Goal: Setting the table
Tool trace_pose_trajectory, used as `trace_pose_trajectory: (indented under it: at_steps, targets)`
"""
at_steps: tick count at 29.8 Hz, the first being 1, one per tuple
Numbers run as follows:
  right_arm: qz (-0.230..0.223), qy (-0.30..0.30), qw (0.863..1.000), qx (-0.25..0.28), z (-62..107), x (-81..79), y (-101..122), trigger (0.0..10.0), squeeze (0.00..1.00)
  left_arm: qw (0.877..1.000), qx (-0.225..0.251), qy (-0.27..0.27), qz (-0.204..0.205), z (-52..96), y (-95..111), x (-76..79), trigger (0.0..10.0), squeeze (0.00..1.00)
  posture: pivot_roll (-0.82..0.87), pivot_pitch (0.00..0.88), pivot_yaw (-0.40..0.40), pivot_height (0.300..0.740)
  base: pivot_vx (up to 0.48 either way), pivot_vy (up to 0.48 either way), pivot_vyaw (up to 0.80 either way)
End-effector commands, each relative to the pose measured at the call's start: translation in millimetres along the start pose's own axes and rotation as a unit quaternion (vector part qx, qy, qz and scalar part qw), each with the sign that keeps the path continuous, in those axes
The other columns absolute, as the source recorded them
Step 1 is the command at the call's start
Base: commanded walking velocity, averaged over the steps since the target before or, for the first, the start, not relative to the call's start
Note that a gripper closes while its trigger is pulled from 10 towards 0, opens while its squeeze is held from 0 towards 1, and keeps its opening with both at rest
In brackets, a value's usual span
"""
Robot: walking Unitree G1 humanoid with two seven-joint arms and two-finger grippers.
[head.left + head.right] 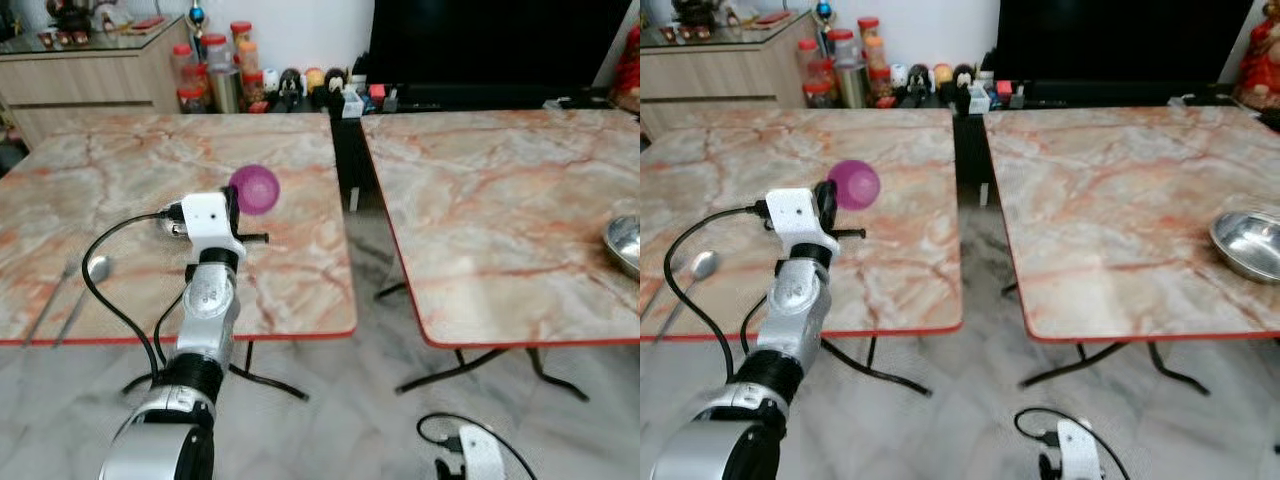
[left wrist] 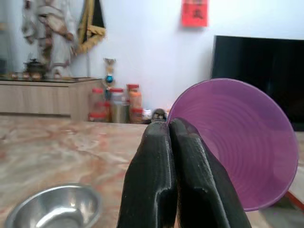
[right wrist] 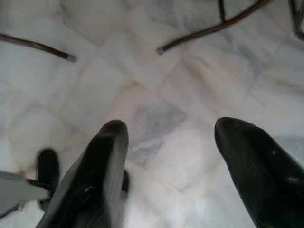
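A: In the left eye view, where is the purple bowl [image 1: 255, 189]?

B: The left gripper [image 1: 236, 205] holds it above the left table [image 1: 120, 180], over the middle of the top, nearer the right edge. The bowl is tipped on its side and nothing can be seen in it. A spoon [image 1: 88, 280] and what looks like a fork lie by the front left corner.

A: And the right eye view?

B: A steel bowl [image 1: 1250, 245] sits on the right table, at the right edge of the picture; it looks empty. Jars [image 1: 835, 65] stand beyond the left table's far edge. The right arm's wrist [image 1: 1075, 455] hangs low over the floor.

A: What does the left wrist view give?

B: The two black fingers [image 2: 156, 185] are pressed together on the purple bowl's rim. Its inside faces the camera, bare. A second steel bowl [image 2: 54, 209] rests on the marble below, also empty.

A: The right wrist view?

B: The right gripper [image 3: 171, 156] has its fingers spread apart, gripping nothing, over the pale marble floor [image 3: 156, 71], with table legs [image 3: 209, 31] at the far side.
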State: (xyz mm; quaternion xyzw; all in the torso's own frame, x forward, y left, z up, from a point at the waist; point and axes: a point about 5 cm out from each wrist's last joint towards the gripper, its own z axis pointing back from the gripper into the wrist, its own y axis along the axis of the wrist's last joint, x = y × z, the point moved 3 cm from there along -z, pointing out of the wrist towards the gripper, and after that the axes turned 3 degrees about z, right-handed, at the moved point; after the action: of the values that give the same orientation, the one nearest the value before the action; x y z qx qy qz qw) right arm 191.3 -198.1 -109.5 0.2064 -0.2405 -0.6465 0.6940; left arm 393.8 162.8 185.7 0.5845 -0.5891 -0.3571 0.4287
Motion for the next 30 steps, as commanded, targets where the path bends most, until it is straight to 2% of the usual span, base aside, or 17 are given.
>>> trace_pose_trajectory:
  at_steps: [1,8,13,27,30]
  targets:
    - [-0.007,0.000,1.000,0.000,0.0,-0.9,-0.2,10.0,0.00,1.000,-0.003,0.002,0.005,-1.6,0.6,1.8,10.0,0.00,-0.06,0.000,-0.025,0.740,0.330,-0.345,0.00]
    - [-0.009,-0.001,1.000,-0.002,0.0,-0.6,-0.7,10.0,0.00,1.000,-0.005,0.002,0.004,-1.8,0.4,2.0,10.0,0.00,-0.06,0.000,-0.025,0.740,0.330,-0.345,0.00]
    - [-0.022,0.002,1.000,-0.009,0.1,-2.2,-3.4,10.0,0.00,1.000,-0.005,0.006,0.003,-2.7,1.5,0.4,10.0,0.00,-0.06,0.000,-0.027,0.740,0.298,-0.373,-0.71]
    - [-0.024,0.002,1.000,-0.002,0.1,-1.3,-1.4,10.0,0.00,1.000,-0.004,0.007,0.005,-3.2,2.6,1.3,10.0,0.00,-0.06,0.000,-0.029,0.740,0.288,-0.381,0.00]
    - [-0.026,0.005,1.000,-0.008,0.2,-2.3,-3.3,10.0,0.00,1.000,-0.003,0.008,0.010,-3.1,3.0,1.9,10.0,0.00,-0.06,0.000,-0.031,0.740,0.000,-0.436,-0.42]
